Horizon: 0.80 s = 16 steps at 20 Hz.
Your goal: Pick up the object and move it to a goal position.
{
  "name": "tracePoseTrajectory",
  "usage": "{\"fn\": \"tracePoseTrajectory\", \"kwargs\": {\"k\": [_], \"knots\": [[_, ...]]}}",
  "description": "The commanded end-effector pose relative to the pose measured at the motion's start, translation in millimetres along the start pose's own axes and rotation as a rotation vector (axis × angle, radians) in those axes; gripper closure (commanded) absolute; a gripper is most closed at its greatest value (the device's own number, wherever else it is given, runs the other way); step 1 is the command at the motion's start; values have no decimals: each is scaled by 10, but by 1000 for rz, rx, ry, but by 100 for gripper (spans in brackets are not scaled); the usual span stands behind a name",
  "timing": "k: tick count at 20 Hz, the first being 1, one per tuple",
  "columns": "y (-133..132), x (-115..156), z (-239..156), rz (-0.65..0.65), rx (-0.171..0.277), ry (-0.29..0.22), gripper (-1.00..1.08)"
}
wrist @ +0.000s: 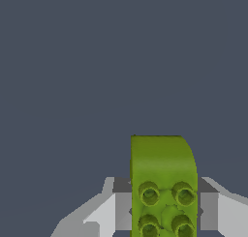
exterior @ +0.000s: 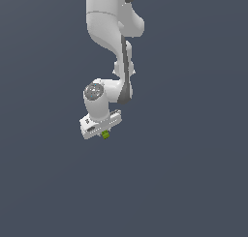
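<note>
The object is a tiny lime-green block (exterior: pixel 105 134) with round darker green studs on its face; it peeks out just under the white gripper (exterior: pixel 102 130) in the exterior view. In the wrist view the block (wrist: pixel 162 183) fills the space between the two grey fingers (wrist: pixel 122 204), which press on its two sides. The gripper is shut on the block. The white arm hangs from the top of the exterior view, and the hand hides most of the block there.
A plain dark blue-grey surface (exterior: pixel 193 183) fills the rest of both views. No other object and no goal marker shows.
</note>
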State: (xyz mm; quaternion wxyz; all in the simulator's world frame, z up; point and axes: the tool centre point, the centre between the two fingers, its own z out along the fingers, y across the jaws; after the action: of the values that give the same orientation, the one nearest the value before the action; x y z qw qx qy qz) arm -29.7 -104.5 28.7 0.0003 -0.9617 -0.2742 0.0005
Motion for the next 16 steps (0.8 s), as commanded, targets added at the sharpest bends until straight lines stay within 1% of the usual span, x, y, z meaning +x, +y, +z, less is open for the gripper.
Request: {"fn": "tracePoseTrajectory", "kwargs": {"k": [1, 6, 9, 12, 16], "knots": [[130, 0, -107, 1, -1, 1, 108], [432, 11, -349, 1, 0, 1, 108], [565, 18, -453, 1, 0, 1, 108], [650, 26, -516, 1, 0, 1, 108], [697, 34, -547, 1, -1, 1, 108]]}}
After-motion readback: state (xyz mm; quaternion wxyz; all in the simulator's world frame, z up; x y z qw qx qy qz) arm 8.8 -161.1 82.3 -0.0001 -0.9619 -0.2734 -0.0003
